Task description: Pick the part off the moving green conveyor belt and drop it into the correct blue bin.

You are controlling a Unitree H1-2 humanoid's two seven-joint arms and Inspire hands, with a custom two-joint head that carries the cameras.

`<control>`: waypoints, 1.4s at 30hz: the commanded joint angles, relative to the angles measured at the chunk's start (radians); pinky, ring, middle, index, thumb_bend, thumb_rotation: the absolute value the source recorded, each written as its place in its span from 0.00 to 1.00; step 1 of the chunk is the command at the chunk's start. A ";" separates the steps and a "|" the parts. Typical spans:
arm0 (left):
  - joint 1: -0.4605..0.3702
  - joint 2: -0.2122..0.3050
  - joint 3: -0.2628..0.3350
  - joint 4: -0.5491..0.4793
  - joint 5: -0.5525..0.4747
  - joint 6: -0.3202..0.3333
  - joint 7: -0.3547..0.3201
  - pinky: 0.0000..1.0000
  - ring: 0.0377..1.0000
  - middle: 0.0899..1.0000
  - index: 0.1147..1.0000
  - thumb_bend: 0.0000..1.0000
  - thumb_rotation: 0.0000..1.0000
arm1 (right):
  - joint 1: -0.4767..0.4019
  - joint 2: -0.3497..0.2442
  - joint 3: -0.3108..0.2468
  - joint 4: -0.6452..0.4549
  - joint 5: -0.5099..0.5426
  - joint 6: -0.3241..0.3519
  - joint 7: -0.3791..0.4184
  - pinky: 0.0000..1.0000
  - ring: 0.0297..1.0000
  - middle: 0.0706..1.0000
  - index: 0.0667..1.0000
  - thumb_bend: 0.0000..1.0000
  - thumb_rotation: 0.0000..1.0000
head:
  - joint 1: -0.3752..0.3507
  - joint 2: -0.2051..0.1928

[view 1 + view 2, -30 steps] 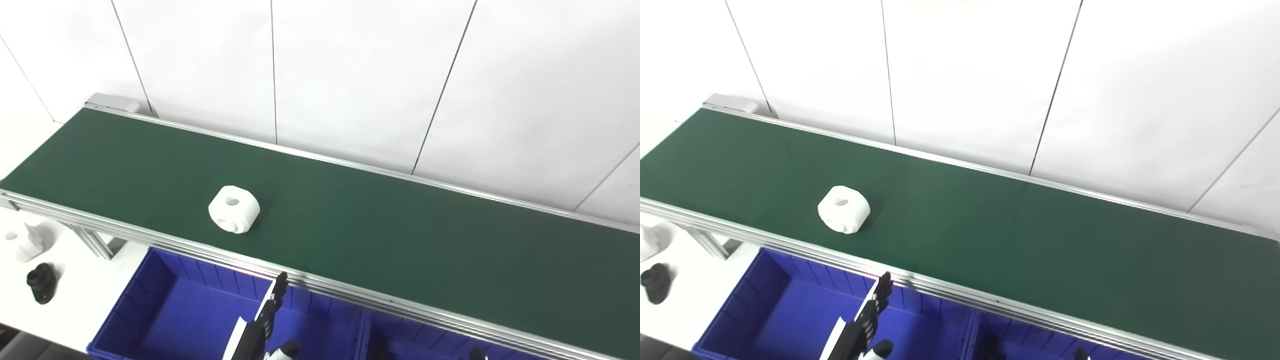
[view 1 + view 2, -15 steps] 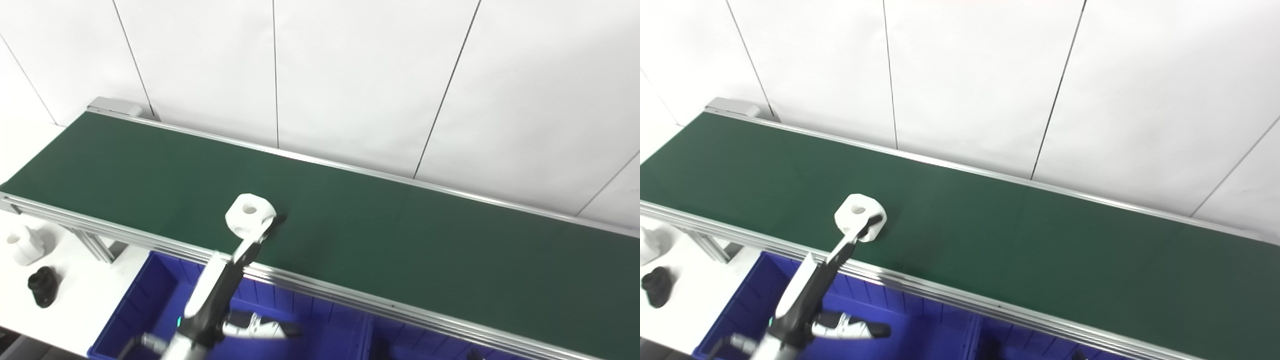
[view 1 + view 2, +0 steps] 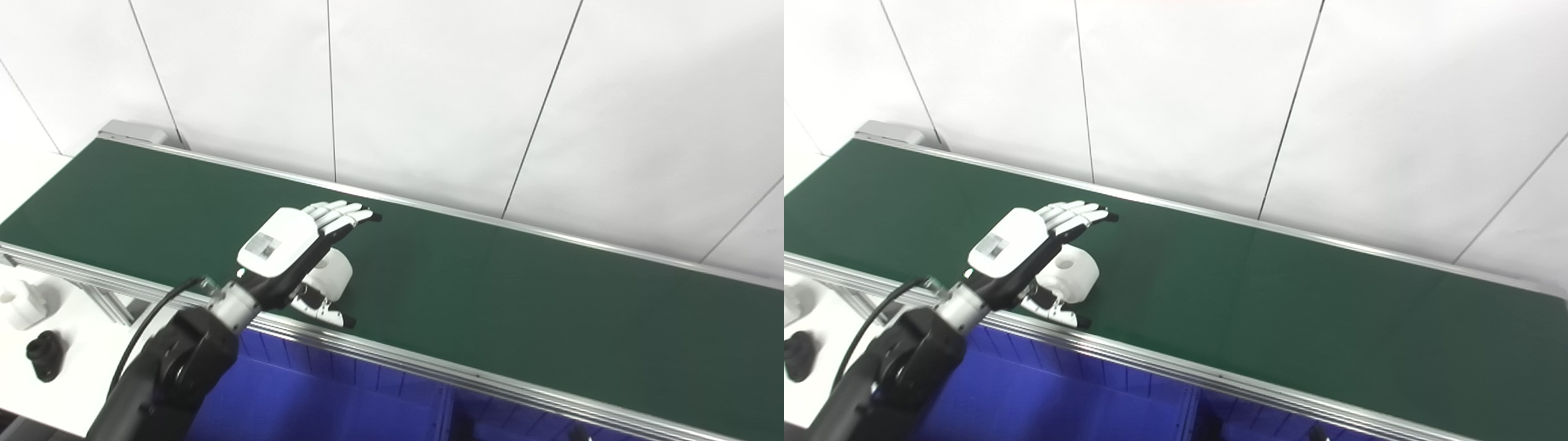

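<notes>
Left hand point(image 3: 288, 254) open over green conveyor belt point(image 3: 490, 288), fingers together, white part point(image 3: 331, 277) between fingers and thumb, not yet gripped.

Right eye view: part point(image 3: 1073, 275) resting on belt. Grasp, lift and drop into blue bin point(image 3: 1059, 398) all pending. Right hand's fingertips just visible at bottom edge.
</notes>
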 commanded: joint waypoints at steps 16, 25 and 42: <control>-0.255 0.053 -0.163 0.380 0.008 -0.003 -0.021 0.91 0.92 0.88 0.83 1.00 0.26 | 0.013 0.020 0.008 -0.066 -0.039 0.003 -0.003 0.93 0.92 0.98 1.00 0.80 1.00 | -0.045 0.031; -0.299 0.042 -0.236 0.442 -0.045 0.029 -0.136 0.90 0.89 0.82 0.75 1.00 0.29 | 0.032 0.027 0.013 -0.103 -0.046 0.040 -0.001 0.93 0.91 0.97 1.00 0.79 1.00 | -0.060 0.053; -0.272 -0.023 -0.231 0.492 -0.004 -0.088 0.256 0.55 0.51 0.46 0.40 0.52 0.00 | 0.034 0.029 0.014 -0.112 -0.054 0.047 -0.002 0.90 0.89 0.96 1.00 0.78 1.00 | -0.062 0.065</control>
